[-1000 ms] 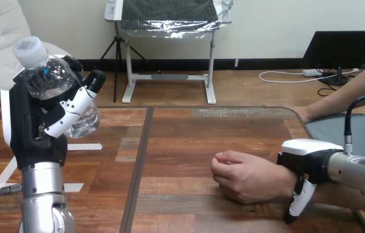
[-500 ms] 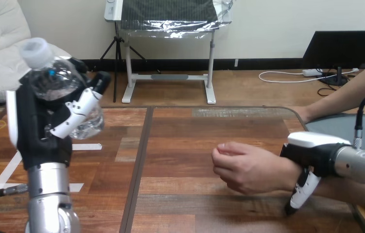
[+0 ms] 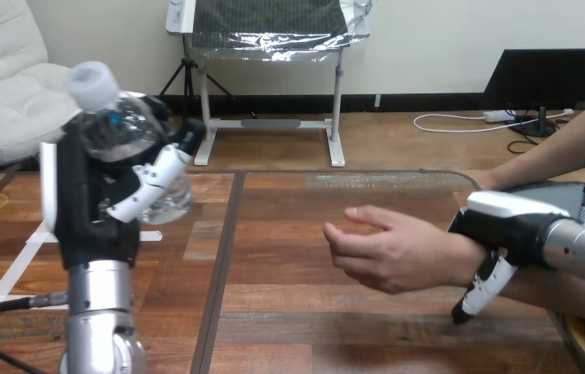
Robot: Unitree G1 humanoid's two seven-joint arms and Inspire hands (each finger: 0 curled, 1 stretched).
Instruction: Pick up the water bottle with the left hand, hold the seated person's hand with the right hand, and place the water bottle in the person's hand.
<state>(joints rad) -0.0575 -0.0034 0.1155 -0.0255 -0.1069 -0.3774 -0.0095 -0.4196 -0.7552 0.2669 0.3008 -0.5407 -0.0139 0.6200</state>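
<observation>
At the view's left, clear, white-capped, tilted water bottle [image 3: 120, 134] inside curled fingers [image 3: 156, 176] of left robot hand [image 3: 89, 209].

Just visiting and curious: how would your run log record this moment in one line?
left hand: grips water bottle, raised | right hand: at person's wrist | person's hand: open, apart from bottle | handover: not yet done

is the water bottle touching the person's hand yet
Apart. The head view shows the water bottle up in the left hand, with bare table between it and the person's hand.
</observation>
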